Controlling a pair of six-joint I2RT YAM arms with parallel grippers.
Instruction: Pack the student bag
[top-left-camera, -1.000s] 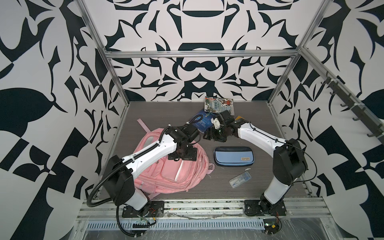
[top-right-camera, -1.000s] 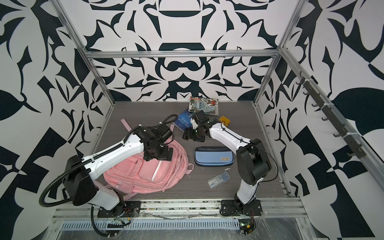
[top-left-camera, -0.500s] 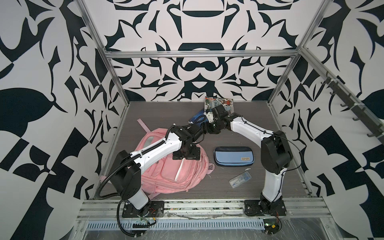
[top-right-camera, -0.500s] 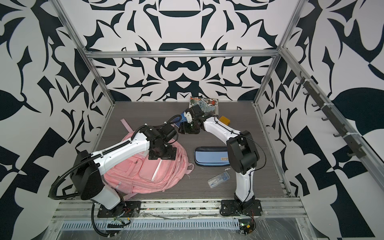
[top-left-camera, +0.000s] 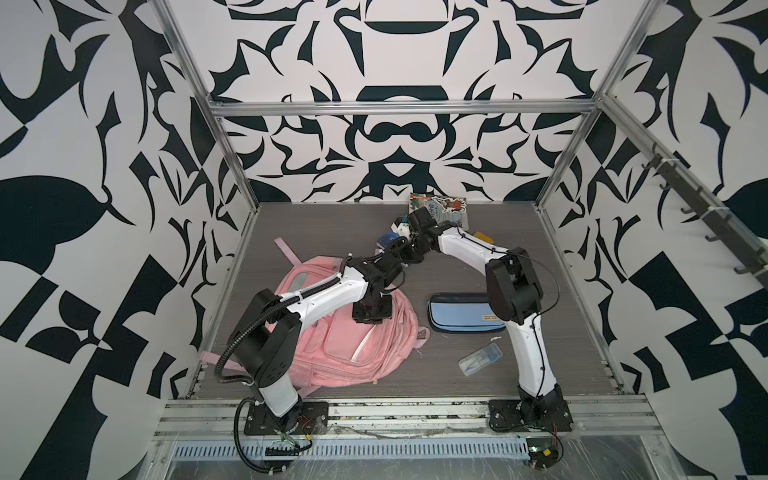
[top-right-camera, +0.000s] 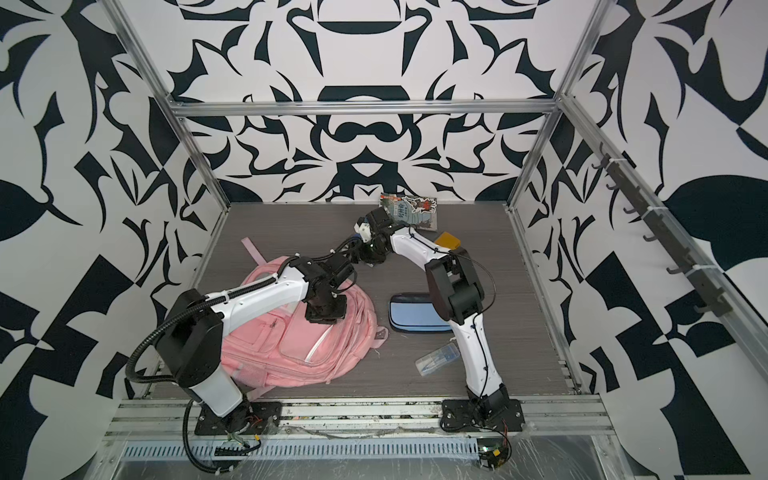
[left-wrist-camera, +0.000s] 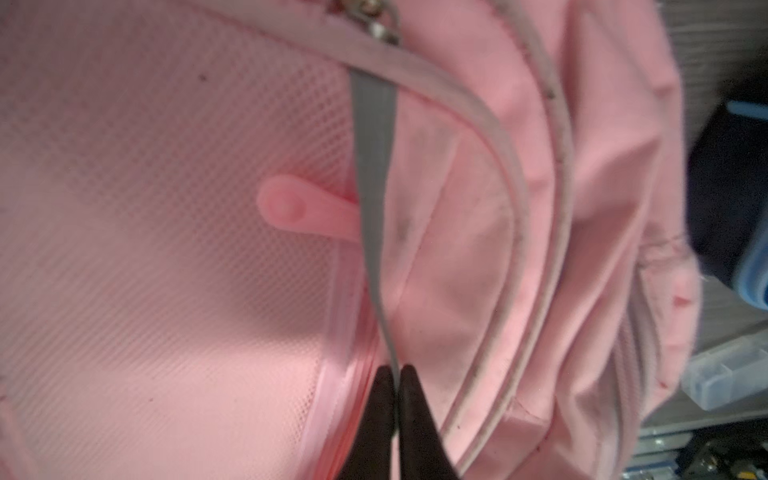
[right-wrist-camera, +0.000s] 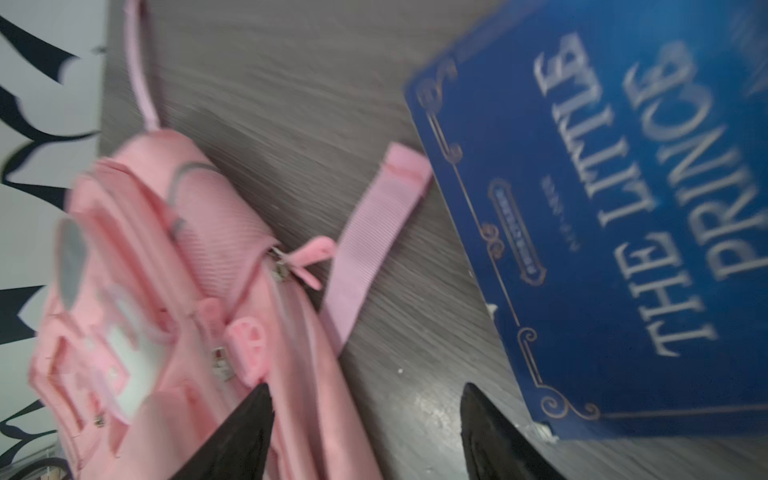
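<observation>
Left fingers (left-wrist-camera: 376, 419) pinch grey strip (left-wrist-camera: 372, 145) of student bag (left-wrist-camera: 166, 208) | right fingers (right-wrist-camera: 245, 432) wide, empty, near blue book (right-wrist-camera: 623, 208)

- Bench (top-left-camera: 332, 232): dark grey wood-grain top.
- 1 student bag (top-left-camera: 365, 353): pink, lying flat on the left half with its pockets up. 1 pink strap (top-left-camera: 286, 250) trails on the bench toward the back.
- 1 pencil case (top-left-camera: 457, 316): light blue with a navy edge, just right of the bag.
- 1 clear plastic box (top-left-camera: 481, 359): small, blue contents, in front of the pencil case.
- 1 blue book (right-wrist-camera: 623, 208): cover reads "THE LITTLE PRINCE", flat behind the bag.
- 1 illustrated book (top-left-camera: 442, 206): at the back edge.
- 1 yellow item (top-right-camera: 448, 240): small, kind unclear.
</observation>
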